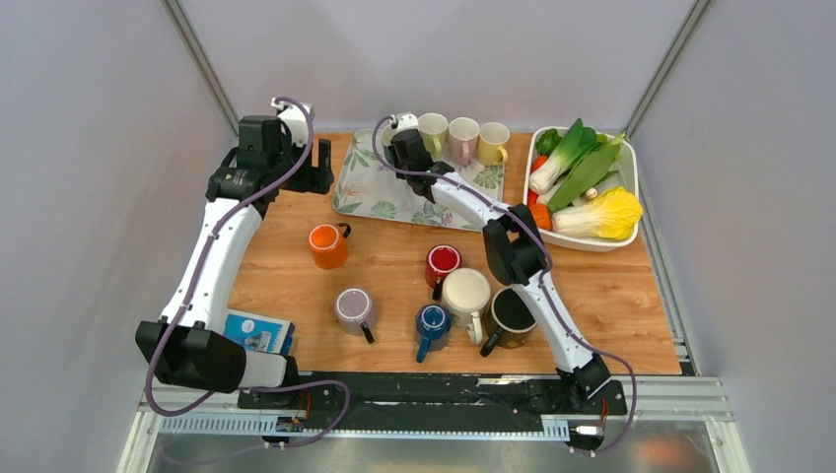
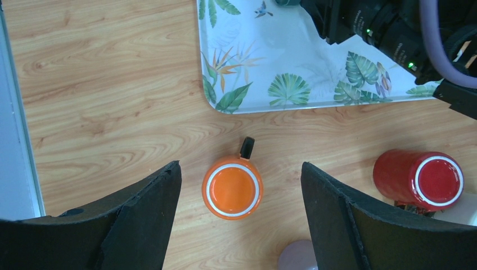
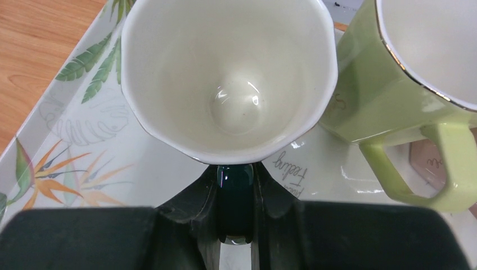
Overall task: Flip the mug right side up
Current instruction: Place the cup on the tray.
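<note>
My right gripper (image 3: 234, 175) is shut on the dark green handle (image 3: 234, 194) of a mug with a white inside (image 3: 230, 84). That mug stands mouth up on the leaf-patterned tray (image 3: 73, 129), beside a light green mug (image 3: 388, 84). In the top view the right gripper (image 1: 402, 133) is over the tray's far edge. My left gripper (image 2: 241, 169) is open and empty, high above an orange mug (image 2: 232, 189) that stands upside down on the wooden table, base up, handle towards the tray (image 2: 281, 56). The orange mug (image 1: 327, 245) lies left of centre in the top view, the left gripper (image 1: 317, 163) beyond it.
A red mug (image 2: 419, 180) stands base up right of the orange one. Mauve (image 1: 353, 307), blue (image 1: 432, 320), cream (image 1: 465, 293) and black (image 1: 510, 312) mugs crowd the near middle. Pink (image 1: 462, 136) and yellow (image 1: 492, 141) mugs stand on the tray. A white vegetable basin (image 1: 631, 158) is far right; a blue booklet (image 1: 256, 330) near left.
</note>
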Motion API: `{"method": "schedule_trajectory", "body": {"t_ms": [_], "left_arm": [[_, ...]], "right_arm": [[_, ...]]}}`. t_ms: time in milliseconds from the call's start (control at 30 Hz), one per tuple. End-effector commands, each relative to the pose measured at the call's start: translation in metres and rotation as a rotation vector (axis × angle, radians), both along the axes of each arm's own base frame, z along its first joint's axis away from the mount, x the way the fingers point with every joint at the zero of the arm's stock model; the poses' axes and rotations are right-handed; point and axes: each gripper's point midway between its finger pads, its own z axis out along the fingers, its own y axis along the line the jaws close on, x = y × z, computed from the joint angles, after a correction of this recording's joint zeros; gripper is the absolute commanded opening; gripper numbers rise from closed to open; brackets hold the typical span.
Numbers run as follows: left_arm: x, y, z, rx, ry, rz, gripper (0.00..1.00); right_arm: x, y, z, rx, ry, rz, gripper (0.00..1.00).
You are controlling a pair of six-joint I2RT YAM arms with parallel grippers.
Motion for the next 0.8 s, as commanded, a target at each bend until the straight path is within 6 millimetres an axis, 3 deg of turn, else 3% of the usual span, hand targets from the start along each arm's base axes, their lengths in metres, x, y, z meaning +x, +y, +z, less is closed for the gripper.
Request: {"method": "schedule_trajectory", "body": {"t_ms": [0,333,433,467,767], "left_arm": [[-0.011,0.001,0.017,-0.002,-0.052,-0.022,0.84],[-0.020,-0.001,0.010,-0.008,-0.026,-0.040,0.84],[-0.023,-0.003,0.008,-0.010,-0.016,-0.049,0.84],[-0.024,-0.003,0.008,-0.011,-0.016,-0.050,0.84],[-0.020,-0.004,0.007,-0.025,-0.014,-0.056,0.83]], "right_arm": [[0.031,0.002,0.083,0.131,-0.244,-0.106,0.05],[0.043,-0.002,0.077,0.155,-0.290,-0.163,0.14],[0.045,-0.004,0.077,0.159,-0.300,-0.180,0.33],[0.045,-0.005,0.077,0.159,-0.301,-0.181,0.35],[0.043,-0.009,0.076,0.153,-0.293,-0.198,0.37]]}}
